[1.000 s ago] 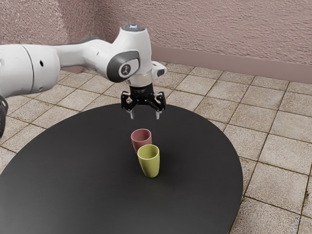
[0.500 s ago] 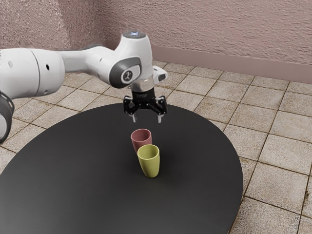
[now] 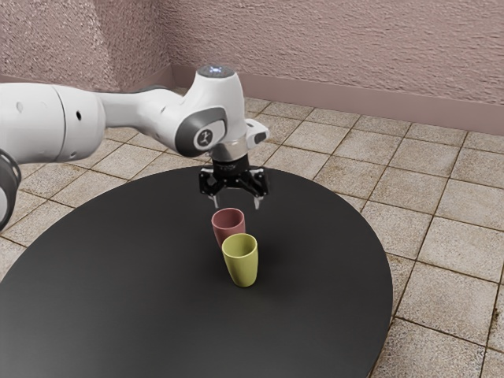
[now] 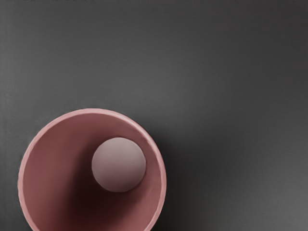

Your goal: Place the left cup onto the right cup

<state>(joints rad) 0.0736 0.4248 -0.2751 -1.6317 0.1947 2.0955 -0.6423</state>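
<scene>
Counting two cups standing upright on one round black table (image 3: 118,299): one pink cup (image 3: 227,227), one yellow-green cup (image 3: 240,260) just in front of it. Reaching in from the exterior view's left with one white arm (image 3: 118,118), pointing the gripper (image 3: 235,205) straight down, hovering directly above the pink cup, fingers spread wide, gripping nothing.

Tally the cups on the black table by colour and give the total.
pink cup: 1
yellow-green cup: 1
Total: 2
</scene>
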